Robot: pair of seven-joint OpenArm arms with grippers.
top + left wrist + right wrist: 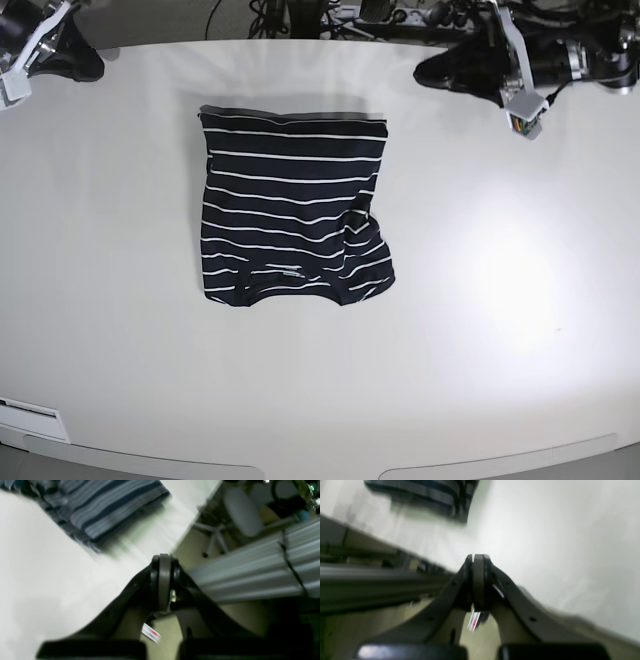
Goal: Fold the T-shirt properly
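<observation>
We see the left gripper [163, 557] with its jaws pressed together on nothing, poised over the bench [37, 580] edge; in the base view it [440, 72] sits at about one o'clock, near the far rim. The right gripper [477, 557] is likewise closed and empty, and in the base view it [85, 68] sits at about eleven o'clock, at the far left corner. Both are well apart from the T-shirt [292, 220].

The T-shirt lies flat on the white bench, slightly toward nine o'clock and twelve o'clock of its middle. It is dark navy, nearly black, with thin white stripes, and it is folded into a rough rectangle. Its far edge is straight; its near edge, toward six o'clock, is uneven, with a bunched, wrinkled lump at the five o'clock corner. From the left wrist we see a folded corner [110, 510] of it, blurred, at eleven o'clock of the gripper; from the right wrist another blurred corner [432, 495] shows at eleven o'clock.

Beyond the bench edge, the left wrist view shows a grey swivel chair [240, 512] on the floor. Cables [380, 12] run along the far rim at twelve o'clock. A white label [30, 410] sits at the seven o'clock edge.
</observation>
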